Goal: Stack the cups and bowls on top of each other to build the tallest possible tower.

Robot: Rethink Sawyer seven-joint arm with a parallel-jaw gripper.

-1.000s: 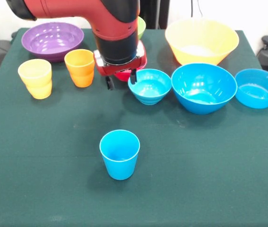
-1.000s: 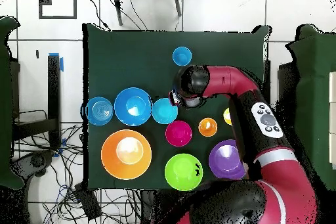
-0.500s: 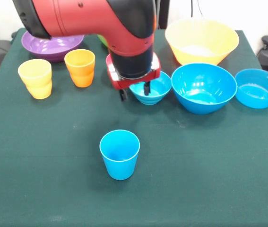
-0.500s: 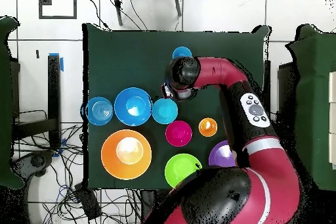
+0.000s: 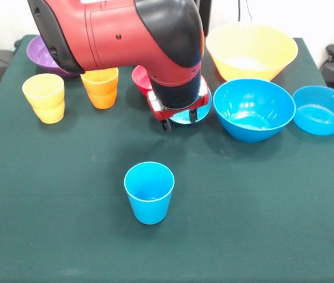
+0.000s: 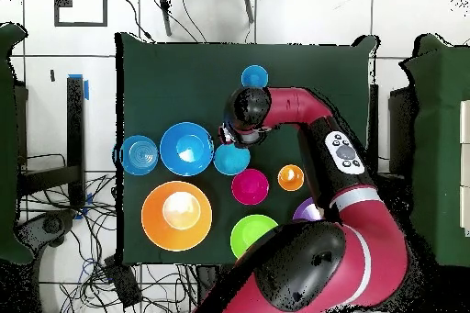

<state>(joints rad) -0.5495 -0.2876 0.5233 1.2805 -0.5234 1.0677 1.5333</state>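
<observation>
You had the gripper (image 5: pixel 179 120) low over the smallest blue bowl (image 5: pixel 184 116), most of which the arm hid in the front view; only a sliver of its rim showed beneath the red wrist. Two dark fingertips (image 5: pixel 167 125) poked out below the wrist, spread apart with one at each side of that sliver, so the gripper was open; whether they touched the bowl could not be told. From overhead, the arm's end covered one edge of this bowl.

The blue cup (image 5: pixel 149 191) stood upright and alone on the green tabletop (image 5: pixel 261 212), well apart from everything else, with nothing stacked on it. Just beside the small bowl sat the medium blue bowl (image 5: pixel 254 109), then the shallower blue bowl (image 5: pixel 323 109) near the tabletop's edge. The large yellow-orange bowl (image 5: pixel 251 50) stood behind them.

On the other side of the arm you had the orange cup (image 5: pixel 100 87) and the yellow cup (image 5: pixel 44 97) side by side, both upright. The red bowl (image 5: pixel 140 78) peeked out beside the arm, and a part of the purple bowl (image 5: pixel 39 52) showed behind it. The green bowl (image 6: pixel 253 235) appeared only overhead, partly under the arm.
</observation>
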